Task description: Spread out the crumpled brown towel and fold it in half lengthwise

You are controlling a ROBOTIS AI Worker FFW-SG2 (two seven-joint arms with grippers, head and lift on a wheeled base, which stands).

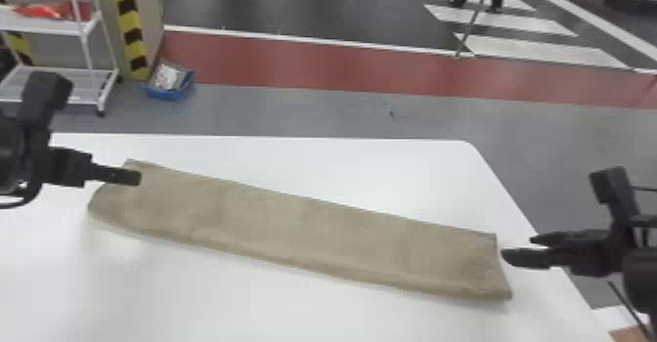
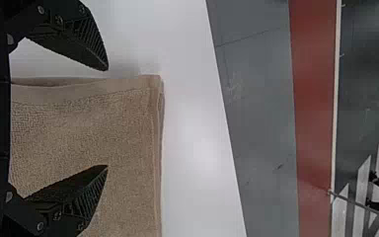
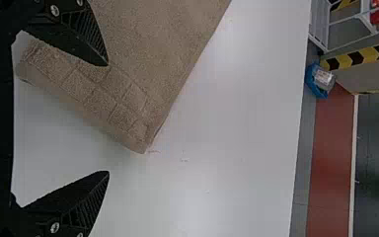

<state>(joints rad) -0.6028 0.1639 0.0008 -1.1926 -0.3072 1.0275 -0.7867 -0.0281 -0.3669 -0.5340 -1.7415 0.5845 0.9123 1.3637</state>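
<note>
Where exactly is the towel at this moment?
In the head view, the towel slants across the middle of the white table, its left end by the left tool and its right end just short of the right tool.

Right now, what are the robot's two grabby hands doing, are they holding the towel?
Left gripper: open, over the brown towel's left end, holding nothing.
Right gripper: open, at the towel's right end, holding nothing.
</note>
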